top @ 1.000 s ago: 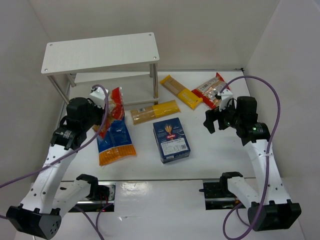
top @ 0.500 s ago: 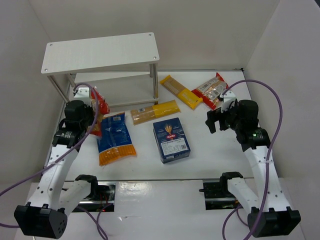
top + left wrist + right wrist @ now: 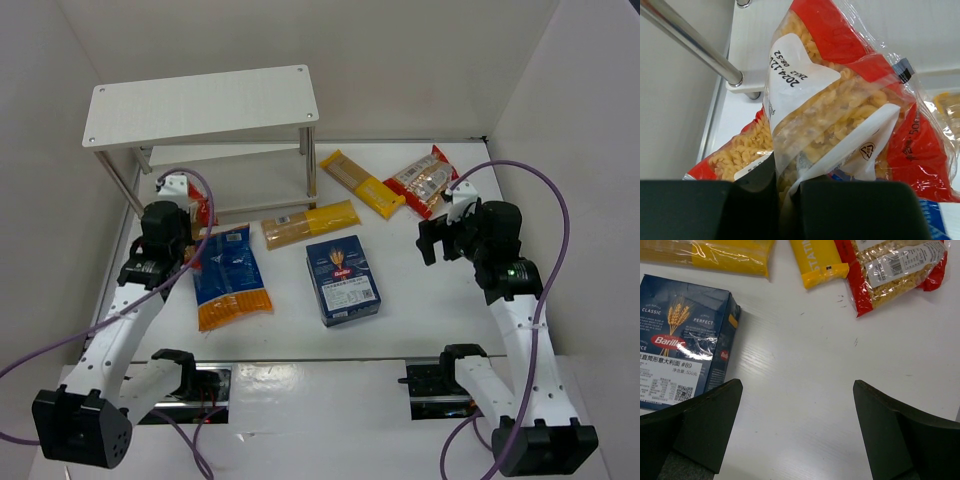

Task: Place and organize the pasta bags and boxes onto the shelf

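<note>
My left gripper (image 3: 787,192) is shut on the lower edge of a red-edged clear bag of tan pasta (image 3: 830,100), (image 3: 203,209). It holds the bag just in front of the white shelf (image 3: 200,105), near its left front leg (image 3: 695,42) and lower board (image 3: 940,30). The blue-and-orange bag (image 3: 230,278) lies flat beside that arm. The dark blue box (image 3: 342,280), (image 3: 685,355) sits mid-table. Two long yellow packs (image 3: 310,223), (image 3: 362,183) and the second red-edged bag (image 3: 425,180), (image 3: 895,270) lie further back. My right gripper (image 3: 796,385), (image 3: 440,240) hovers open over bare table right of the box.
White walls close in the table on the left, back and right. The shelf's thin metal legs (image 3: 310,160) stand at its corners. Purple cables (image 3: 545,200) loop from both arms. The arm bases (image 3: 170,370) sit at the near edge.
The left arm has swung the held bag left, from above the blue-and-orange bag to the shelf's left front leg. The right arm has shifted slightly and stays open.
</note>
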Controlling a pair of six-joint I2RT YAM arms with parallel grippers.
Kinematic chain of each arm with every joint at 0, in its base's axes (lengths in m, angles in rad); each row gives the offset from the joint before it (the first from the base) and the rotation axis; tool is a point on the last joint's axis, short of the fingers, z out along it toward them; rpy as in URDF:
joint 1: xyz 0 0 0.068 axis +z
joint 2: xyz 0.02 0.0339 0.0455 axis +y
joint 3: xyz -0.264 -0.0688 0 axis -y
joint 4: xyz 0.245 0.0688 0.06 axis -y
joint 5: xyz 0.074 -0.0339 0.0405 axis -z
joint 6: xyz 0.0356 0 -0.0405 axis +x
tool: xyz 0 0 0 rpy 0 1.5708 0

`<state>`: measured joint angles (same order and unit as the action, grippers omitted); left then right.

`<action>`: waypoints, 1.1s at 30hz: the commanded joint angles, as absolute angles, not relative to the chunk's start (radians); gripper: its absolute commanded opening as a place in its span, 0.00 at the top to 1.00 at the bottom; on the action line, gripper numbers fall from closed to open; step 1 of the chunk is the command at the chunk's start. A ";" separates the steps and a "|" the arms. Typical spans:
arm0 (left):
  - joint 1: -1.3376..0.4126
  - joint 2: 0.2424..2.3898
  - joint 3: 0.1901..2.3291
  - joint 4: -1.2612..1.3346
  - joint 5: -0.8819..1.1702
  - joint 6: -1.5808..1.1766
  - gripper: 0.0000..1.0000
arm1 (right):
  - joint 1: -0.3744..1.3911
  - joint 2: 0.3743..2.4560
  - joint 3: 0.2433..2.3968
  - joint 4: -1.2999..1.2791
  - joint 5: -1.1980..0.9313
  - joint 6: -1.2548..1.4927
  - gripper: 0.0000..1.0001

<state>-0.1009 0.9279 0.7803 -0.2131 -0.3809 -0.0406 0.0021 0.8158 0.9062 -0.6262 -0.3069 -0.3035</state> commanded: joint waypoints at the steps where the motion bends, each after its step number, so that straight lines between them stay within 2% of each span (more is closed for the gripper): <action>1: -0.124 0.922 0.764 0.067 -0.468 0.061 1.00 | -0.012 0.813 0.888 -0.561 -0.308 -0.293 0.00; 8: -0.124 0.943 0.730 0.191 -0.505 0.100 1.00 | -0.032 0.804 0.888 -0.561 -0.328 -0.293 0.00; 19: -0.124 1.191 0.732 0.489 -0.618 0.141 1.00 | -0.092 0.795 0.888 -0.580 -0.382 -0.313 0.00; 33: -0.071 1.405 0.842 0.632 -0.710 0.072 1.00 | -0.121 0.804 0.888 -0.589 -0.411 -0.322 0.00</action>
